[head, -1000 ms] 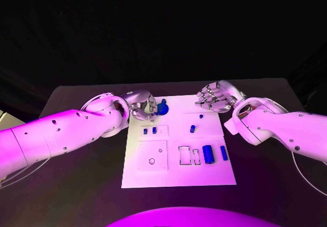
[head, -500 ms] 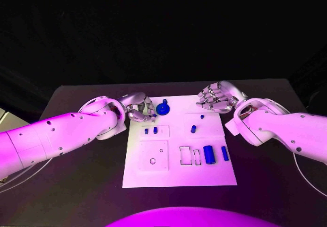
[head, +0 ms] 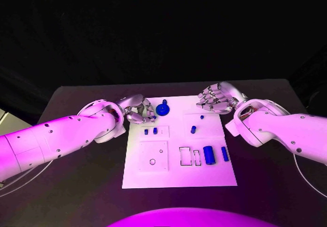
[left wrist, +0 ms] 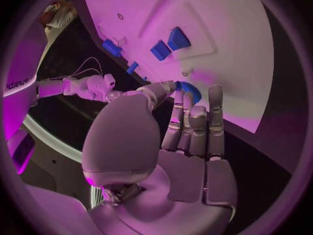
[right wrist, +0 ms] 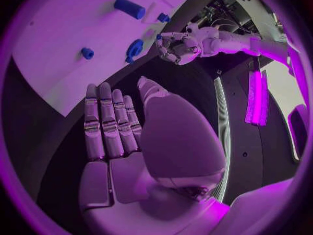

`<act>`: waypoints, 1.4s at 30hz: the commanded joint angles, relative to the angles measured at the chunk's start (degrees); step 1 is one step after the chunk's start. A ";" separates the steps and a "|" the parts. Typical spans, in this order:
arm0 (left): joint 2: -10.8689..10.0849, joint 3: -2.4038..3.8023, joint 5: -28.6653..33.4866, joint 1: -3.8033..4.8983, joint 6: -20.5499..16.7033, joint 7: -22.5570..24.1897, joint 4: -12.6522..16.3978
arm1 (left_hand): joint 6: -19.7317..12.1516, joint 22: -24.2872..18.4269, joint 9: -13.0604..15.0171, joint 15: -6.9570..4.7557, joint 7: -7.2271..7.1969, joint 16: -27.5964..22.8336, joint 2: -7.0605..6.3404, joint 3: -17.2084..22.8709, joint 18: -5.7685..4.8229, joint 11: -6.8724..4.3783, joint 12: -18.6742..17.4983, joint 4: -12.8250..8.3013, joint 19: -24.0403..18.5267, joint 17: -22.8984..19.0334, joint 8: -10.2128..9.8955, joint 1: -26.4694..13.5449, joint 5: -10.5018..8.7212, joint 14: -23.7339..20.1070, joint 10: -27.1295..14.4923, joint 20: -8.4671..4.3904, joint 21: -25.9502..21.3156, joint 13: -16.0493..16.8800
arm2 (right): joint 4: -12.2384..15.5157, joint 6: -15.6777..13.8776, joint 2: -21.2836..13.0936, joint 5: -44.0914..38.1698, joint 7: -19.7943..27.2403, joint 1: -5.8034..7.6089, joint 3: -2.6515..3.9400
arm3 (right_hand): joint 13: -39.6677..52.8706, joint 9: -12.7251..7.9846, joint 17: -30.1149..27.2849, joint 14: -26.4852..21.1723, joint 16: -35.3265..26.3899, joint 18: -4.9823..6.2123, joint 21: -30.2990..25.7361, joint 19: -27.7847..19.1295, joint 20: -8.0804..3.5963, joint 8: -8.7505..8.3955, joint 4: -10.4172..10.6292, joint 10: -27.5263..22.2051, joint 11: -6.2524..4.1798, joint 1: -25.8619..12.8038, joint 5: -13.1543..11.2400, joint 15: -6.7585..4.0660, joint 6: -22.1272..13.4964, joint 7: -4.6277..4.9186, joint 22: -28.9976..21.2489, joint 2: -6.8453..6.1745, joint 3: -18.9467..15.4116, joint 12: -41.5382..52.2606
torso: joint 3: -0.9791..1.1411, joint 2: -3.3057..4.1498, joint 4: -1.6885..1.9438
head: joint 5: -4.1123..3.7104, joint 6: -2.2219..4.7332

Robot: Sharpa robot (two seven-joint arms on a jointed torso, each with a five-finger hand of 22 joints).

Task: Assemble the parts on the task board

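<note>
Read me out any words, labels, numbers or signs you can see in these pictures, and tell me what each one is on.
No text can be read with certainty.
Dark lettering on a white panel at the rim of the left wrist view: too blurred and bent to read.
The task board: outlines and small holes, no lettering that shows.
The blue parts: no marks that show.
The left hand and the right hand: no marks that show.

The near half of the white rectangular task board (head: 178, 177) holds two blue cylinders at its right side. At its far edge, the silver left hand (head: 138, 109) and silver right hand (head: 216, 99) flank a round blue part (head: 163, 109), narrowing access there.
</note>
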 commanded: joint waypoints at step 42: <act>0.28 0.01 -1.22 -0.34 2.26 -0.86 -0.03 | -0.40 0.06 -0.03 0.21 0.34 0.36 -0.05 0.16 0.76 0.02 0.79 -0.67 -0.34 0.09 -0.52 0.61 0.21 -0.58 -0.82 -0.10 -0.29 0.19 | 0.15 -0.02 -0.11 -0.13 0.81 -0.04 0.02 | -0.09 -0.24 -0.13 0.03 -0.10 0.79 -0.07 0.30 0.18 -0.56 -0.03 0.29 0.18 -0.79 0.31 0.29 0.31 0.65 -0.22 -0.28 0.39 -0.55 | -0.08 -0.01 -0.05 | -0.15 -0.36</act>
